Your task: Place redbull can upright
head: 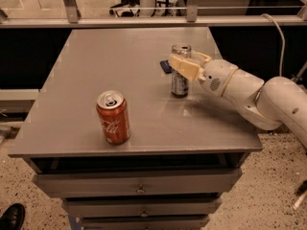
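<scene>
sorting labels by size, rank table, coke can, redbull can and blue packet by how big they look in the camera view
1. table
2. Coca-Cola can (nearer the camera, so its lead is unsure)
3. redbull can, gripper shut round its middle
4. dark-blue packet, mostly hidden

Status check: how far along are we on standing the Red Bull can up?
Mostly done: the redbull can stands upright, and its base appears to rest on the table, farther back than the Coca-Cola can. In hand: the gripper is closed around the can's upper half. Left: open the jaws and draw the arm back without tipping it.
</scene>
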Tool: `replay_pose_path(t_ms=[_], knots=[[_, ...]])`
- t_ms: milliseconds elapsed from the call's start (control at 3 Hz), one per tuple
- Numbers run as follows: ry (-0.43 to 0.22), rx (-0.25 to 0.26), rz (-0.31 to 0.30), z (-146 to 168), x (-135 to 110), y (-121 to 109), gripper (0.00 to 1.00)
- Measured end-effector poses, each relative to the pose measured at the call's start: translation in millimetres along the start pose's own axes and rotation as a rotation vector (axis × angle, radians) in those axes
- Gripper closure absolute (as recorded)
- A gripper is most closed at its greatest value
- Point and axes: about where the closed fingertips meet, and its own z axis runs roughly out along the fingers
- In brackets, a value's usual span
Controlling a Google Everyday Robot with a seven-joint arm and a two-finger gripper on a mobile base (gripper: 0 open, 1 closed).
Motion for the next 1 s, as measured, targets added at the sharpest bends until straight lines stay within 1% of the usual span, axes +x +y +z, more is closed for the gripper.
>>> replay_pose_path(t_ms=[333, 667, 1000], knots=[[0.0, 0.0, 0.0, 0.0, -0.4, 0.1, 0.29], [0.004, -0.002, -0.019, -14.1, 0.1, 0.6, 0.05], [0.012, 0.006, -0.038, -28.7, -1.1, -0.2, 0.0]])
